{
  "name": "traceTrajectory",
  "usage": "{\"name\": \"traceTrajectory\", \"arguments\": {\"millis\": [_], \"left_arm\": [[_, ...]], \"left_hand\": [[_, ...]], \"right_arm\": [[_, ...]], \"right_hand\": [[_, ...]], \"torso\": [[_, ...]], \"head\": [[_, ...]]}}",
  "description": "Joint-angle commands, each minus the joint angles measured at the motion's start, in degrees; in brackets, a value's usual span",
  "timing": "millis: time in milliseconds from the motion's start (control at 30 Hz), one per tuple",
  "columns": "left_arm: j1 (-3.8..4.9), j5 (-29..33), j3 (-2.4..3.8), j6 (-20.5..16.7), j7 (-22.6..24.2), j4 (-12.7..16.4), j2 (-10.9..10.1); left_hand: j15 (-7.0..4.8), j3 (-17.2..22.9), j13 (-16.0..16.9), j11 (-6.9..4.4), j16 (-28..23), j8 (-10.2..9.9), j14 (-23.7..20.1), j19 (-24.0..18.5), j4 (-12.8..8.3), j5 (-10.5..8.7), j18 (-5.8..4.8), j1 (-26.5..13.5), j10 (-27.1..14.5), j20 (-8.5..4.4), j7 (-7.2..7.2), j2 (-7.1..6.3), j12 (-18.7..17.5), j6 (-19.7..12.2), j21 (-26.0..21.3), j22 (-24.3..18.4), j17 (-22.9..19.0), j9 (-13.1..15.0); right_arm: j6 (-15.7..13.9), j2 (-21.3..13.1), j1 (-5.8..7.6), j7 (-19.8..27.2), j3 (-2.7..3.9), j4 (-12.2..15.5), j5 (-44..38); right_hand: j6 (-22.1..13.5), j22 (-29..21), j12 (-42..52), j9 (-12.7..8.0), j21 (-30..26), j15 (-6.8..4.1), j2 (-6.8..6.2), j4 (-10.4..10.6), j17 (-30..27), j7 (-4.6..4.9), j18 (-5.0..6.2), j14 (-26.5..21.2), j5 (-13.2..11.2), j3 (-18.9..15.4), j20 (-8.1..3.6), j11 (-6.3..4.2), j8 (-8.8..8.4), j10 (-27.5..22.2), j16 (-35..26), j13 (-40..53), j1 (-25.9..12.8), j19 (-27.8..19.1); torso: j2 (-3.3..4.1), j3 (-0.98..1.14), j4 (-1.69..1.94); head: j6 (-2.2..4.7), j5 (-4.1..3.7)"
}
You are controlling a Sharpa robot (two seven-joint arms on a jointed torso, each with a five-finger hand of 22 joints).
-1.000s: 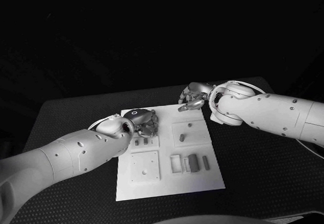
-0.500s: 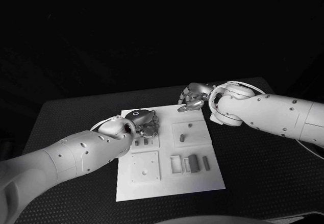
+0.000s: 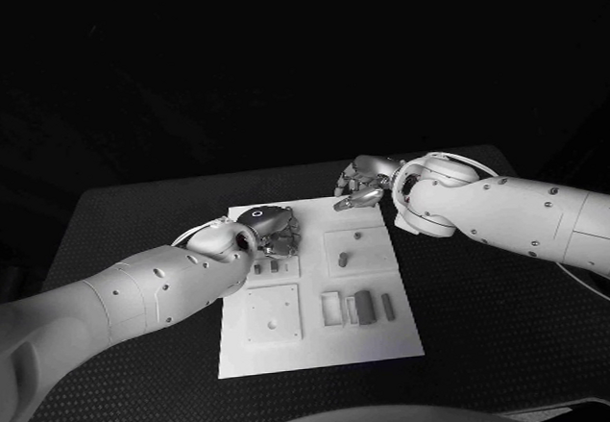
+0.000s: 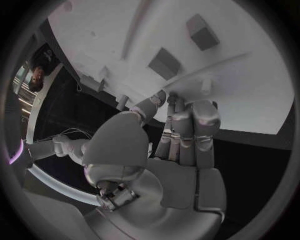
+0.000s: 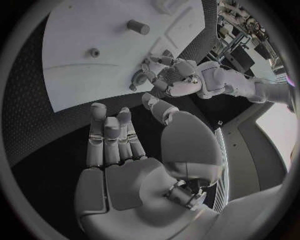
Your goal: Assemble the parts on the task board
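Black counter (image 3: 126, 222) carries the white board (image 3: 320, 350) at its middle, grey parts (image 3: 364, 307) lying in its recesses. Left hand (image 3: 272, 230) is lowered onto the board's far-left section, fingers partly open near a small part (image 4: 206, 86); whether it actually grips that part cannot be told. Right hand (image 3: 363, 184) hovers just off the board's far edge, fingers extended and apart, holding nothing. Step in hand, by judgement: picking or seating a part. Next: a secure pinch and aligned insertion.

One task board (image 3: 314, 350); two hands: left hand (image 3: 269, 229), right hand (image 3: 363, 182).
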Motion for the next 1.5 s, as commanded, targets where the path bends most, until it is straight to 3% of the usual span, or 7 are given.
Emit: {"name": "traceTrajectory", "arguments": {"millis": [33,500,1233,1500], "left_arm": [[-0.37,-0.6,-0.13,0.9,-0.4,0.0,0.2],[-0.71,-1.4,-0.12,1.2,-0.8,-0.2,0.4],[-0.75,2.2,-0.06,-5.5,1.6,0.6,-0.9],[-0.73,3.4,0.59,-7.7,3.1,1.6,-2.3]], "left_hand": [[-0.41,0.5,0.1,0.19,0.3,0.2,-0.2,2.0,0.1,-0.02,9.36,0.5,1.0,-0.27,-0.05,0.03,0.2,0.6,0.4,0.1,-0.2,-0.1],[-0.75,1.4,0.2,-0.20,0.8,0.6,-0.3,2.0,-0.8,0.00,9.31,1.2,2.3,-0.31,-0.38,0.15,0.0,2.2,0.8,0.3,-1.2,-0.2],[-1.33,3.5,0.3,-0.81,1.7,1.5,-0.4,1.8,-1.9,0.11,8.84,3.1,5.8,-0.59,-0.76,0.68,-0.1,5.3,0.9,0.3,-2.8,-0.2],[-1.37,3.7,0.3,-0.84,1.8,1.5,-0.5,1.7,-2.0,0.10,8.78,3.2,6.0,-0.65,-0.66,0.57,-0.2,5.4,0.8,0.3,-2.9,-0.3]], "right_arm": [[0.5,0.1,-0.02,0.4,0.02,0.0,-0.2],[0.5,0.0,-0.02,0.4,0.02,0.0,-0.2],[0.4,-0.1,-0.05,0.4,0.02,0.0,-0.1],[0.5,-0.2,-0.19,0.4,0.02,-0.1,-0.1]], "right_hand": [[0.0,1.0,0.3,-0.1,-0.1,0.06,0.62,0.1,-0.1,0.48,0.69,0.0,-0.2,-0.1,-0.35,-0.22,0.13,-0.1,0.2,-0.1,-0.1,0.2],[0.0,0.9,0.3,-0.1,-0.1,0.06,0.63,0.1,-0.1,0.48,0.69,0.0,-0.2,-0.1,-0.36,-0.22,0.14,-0.1,0.2,-0.1,-0.2,0.2],[0.0,0.9,0.3,-0.1,-0.1,0.06,0.63,0.1,-0.1,0.48,0.69,0.0,-0.2,-0.1,-0.36,-0.22,0.16,-0.1,0.2,-0.1,-0.2,0.2],[0.0,0.9,0.3,-0.1,-0.1,0.06,0.63,0.1,-0.1,0.48,0.69,0.0,-0.2,-0.1,-0.36,-0.22,0.17,-0.1,0.2,-0.1,-0.2,0.2]], "torso": [[0.00,0.01,-0.04],[-0.01,0.05,-0.01],[-0.02,0.02,0.06],[-0.04,0.00,0.03]], "head": [[-0.03,0.01],[-0.13,-0.08],[-0.17,-0.12],[-0.06,0.00]]}}
